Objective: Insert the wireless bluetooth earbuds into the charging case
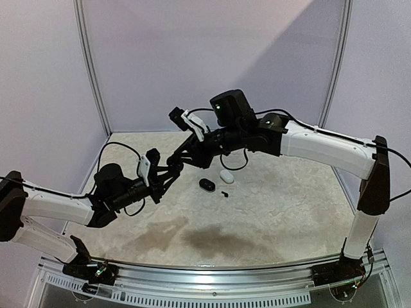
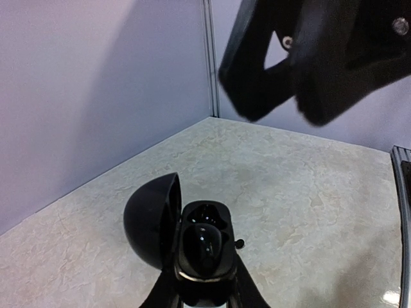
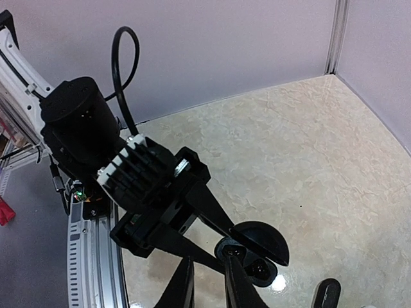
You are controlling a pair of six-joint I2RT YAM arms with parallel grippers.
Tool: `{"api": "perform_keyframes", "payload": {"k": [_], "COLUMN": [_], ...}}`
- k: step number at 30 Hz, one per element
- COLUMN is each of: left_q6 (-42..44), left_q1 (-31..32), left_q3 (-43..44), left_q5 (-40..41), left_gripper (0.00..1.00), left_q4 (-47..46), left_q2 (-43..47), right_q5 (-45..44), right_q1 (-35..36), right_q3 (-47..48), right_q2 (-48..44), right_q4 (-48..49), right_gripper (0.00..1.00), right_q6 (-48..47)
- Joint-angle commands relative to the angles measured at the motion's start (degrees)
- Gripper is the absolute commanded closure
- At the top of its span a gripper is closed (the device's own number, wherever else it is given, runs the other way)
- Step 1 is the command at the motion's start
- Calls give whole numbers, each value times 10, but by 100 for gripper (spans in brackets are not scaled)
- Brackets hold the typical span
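Observation:
My left gripper [image 2: 204, 283] is shut on a black charging case [image 2: 204, 253], held above the table with its lid [image 2: 149, 224] swung open to the left. A glossy black earbud [image 2: 203, 245] sits in the near well; the far well [image 2: 205, 212] looks empty. In the right wrist view my right gripper [image 3: 209, 256] hangs over the same case [image 3: 262, 269], its fingers a narrow gap apart with nothing between them. Neither fingertip [image 3: 230, 255] touches the case. From above, the left gripper [image 1: 168, 174] and right gripper [image 1: 182, 156] meet mid-air. A loose black earbud [image 1: 224, 194] lies on the table.
A closed black case [image 1: 207, 185] and a white case [image 1: 227, 176] rest on the marbled table [image 1: 289, 205] just right of the grippers. The black one also shows at the right wrist view's lower edge [image 3: 326, 292]. Lilac walls enclose the back and sides.

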State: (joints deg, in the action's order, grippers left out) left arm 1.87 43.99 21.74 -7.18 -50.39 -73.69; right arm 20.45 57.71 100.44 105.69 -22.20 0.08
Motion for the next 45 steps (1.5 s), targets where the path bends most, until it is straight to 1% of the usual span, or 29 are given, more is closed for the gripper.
{"api": "perform_keyframes", "payload": {"k": [1,7,14,21,27,32,35,39,40,42,45], "left_q6": [2,5,9,11,17,24,26,6,4,5,6], "left_q1": [8,9,9,10,10,10,11,10,10,8,7], "left_q3": [11,15,21,24,25,25,24,19,18,15,13], "left_q5": [0,-3,-6,-9,-10,-6,-4,32,34,37,40], "left_gripper": [100,100,100,100,100,100,100,100,100,100,100], "left_q4": [-15,-16,-20,-22,-25,-33,-30,-3,4,10,11], "left_q2": [-9,-13,-15,-15,-15,-14,-13,-2,2,6,7], "right_q5": [-15,-34,-32,-44,-36,-13,-17,-17,-19,-33,-103], "right_q1": [4,4,4,4,3,3,3,-25,-36,-56,-75], "right_q3": [24,25,33,31,15,0,18,64,68,61,38], "right_q2": [26,36,57,69,74,72,73,40,24,-15,-60], "right_q4": [-14,-6,-7,-18,-21,-24,-36,-35,-29,-7,-6], "right_gripper": [83,87,87,90,97,97,95,94,93,92,90], "right_q6": [-26,-21,-22,-24,-28,-32,-30,-6,26,58,102]}}
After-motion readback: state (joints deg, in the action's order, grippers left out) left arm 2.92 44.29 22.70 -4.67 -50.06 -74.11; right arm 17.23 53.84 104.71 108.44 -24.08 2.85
